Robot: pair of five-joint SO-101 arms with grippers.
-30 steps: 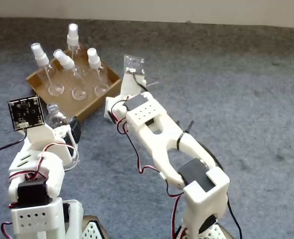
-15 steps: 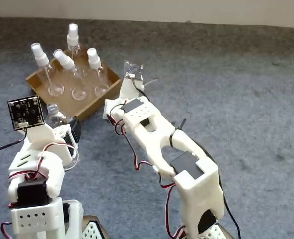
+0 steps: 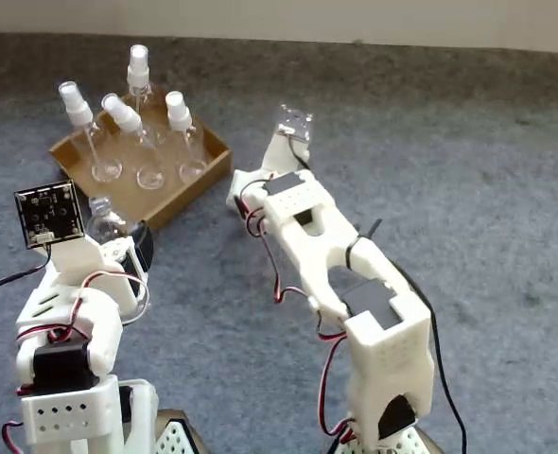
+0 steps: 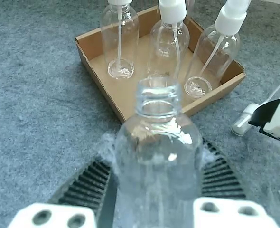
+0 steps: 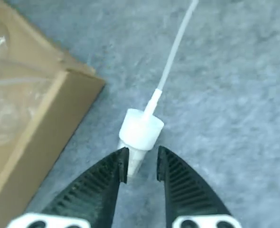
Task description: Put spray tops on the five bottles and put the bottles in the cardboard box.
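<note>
My left gripper (image 4: 154, 152) is shut on a clear bottle (image 4: 156, 109) with no top, held upright near the cardboard box (image 3: 199, 184). From above, that bottle (image 3: 102, 219) stands by the box's near corner. A white spray top (image 5: 140, 130) lies on the carpet beside the box wall (image 5: 31, 137), its tube pointing away. My right gripper (image 5: 143, 159) straddles its nozzle, slightly open, with carpet showing between one finger and the nozzle. In the left wrist view the spray top (image 4: 242, 123) lies right next to the right gripper (image 4: 273, 118).
Several capped bottles (image 3: 137, 123) stand in the box, some leaning. Grey carpet stretches free to the right of the right arm (image 3: 326, 255). The left arm's base (image 3: 66, 369) sits at the near left.
The right arm has swung to the right, away from the box wall, and its wrist has turned. The left arm and its bottle have stayed still.
</note>
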